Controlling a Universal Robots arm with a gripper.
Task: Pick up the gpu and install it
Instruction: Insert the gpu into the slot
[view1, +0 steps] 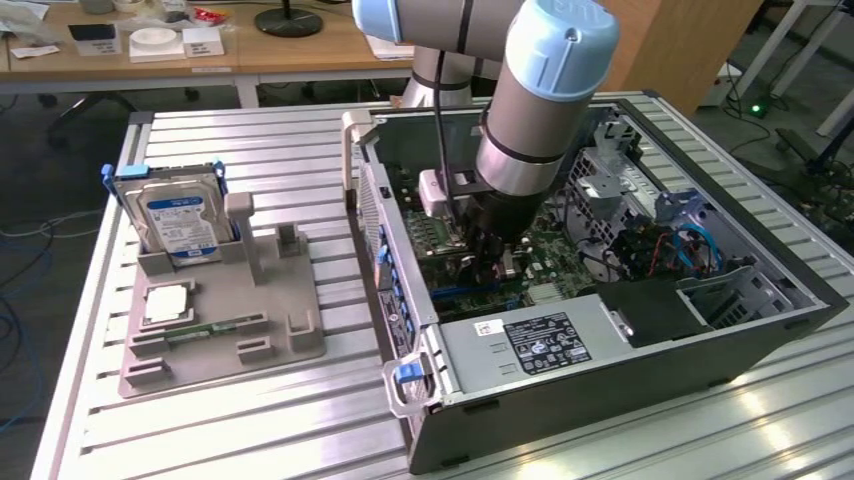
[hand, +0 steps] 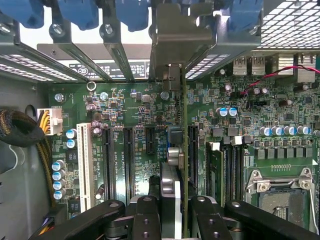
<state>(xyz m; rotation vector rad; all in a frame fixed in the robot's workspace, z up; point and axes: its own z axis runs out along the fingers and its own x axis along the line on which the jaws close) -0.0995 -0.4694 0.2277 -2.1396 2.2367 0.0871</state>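
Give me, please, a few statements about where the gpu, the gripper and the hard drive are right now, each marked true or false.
1. The gripper holds the gpu edge-on over the motherboard. True.
2. The gpu lies on the grey holder. False: it is inside the computer case.
3. The hard drive stands upright in the holder. True.
4. The case's side is closed. False: it is open, showing the motherboard.

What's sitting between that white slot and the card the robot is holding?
In the wrist view, two long black slots on the green motherboard lie between the white slot and the gpu.
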